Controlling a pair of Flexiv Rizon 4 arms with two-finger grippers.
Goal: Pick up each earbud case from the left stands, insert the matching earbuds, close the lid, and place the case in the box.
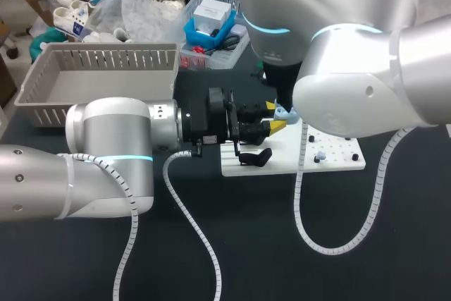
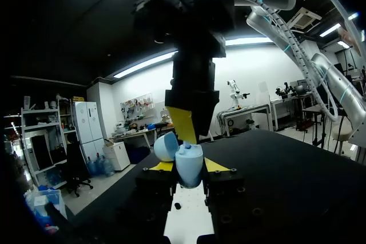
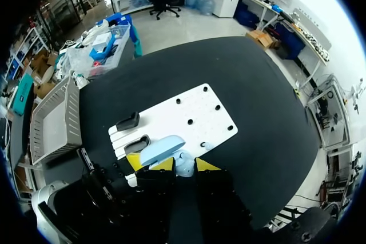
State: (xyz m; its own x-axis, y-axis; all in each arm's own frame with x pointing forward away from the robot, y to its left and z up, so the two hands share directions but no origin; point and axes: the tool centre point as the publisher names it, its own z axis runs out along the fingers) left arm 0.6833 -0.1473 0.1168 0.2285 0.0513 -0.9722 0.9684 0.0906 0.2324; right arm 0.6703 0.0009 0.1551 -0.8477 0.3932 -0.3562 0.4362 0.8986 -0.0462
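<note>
My left gripper (image 1: 275, 118) is shut on a light blue earbud case (image 2: 189, 170), holding it just above the white board (image 1: 331, 163) with its lid (image 2: 166, 146) swung open. My right gripper (image 2: 187, 132) comes straight down onto the open case. Its yellow tips are close together around a small light blue earbud (image 3: 184, 165) at the case's mouth. Another earbud (image 1: 320, 154) lies on the board. Two black stands (image 1: 255, 156) sit at the board's left end, under the left gripper.
A grey slatted basket (image 1: 106, 68) stands at the back left of the table. A clear bin of odds and ends (image 1: 211, 29) sits behind the board. The left arm's cable (image 1: 197, 230) trails across the dark tabletop.
</note>
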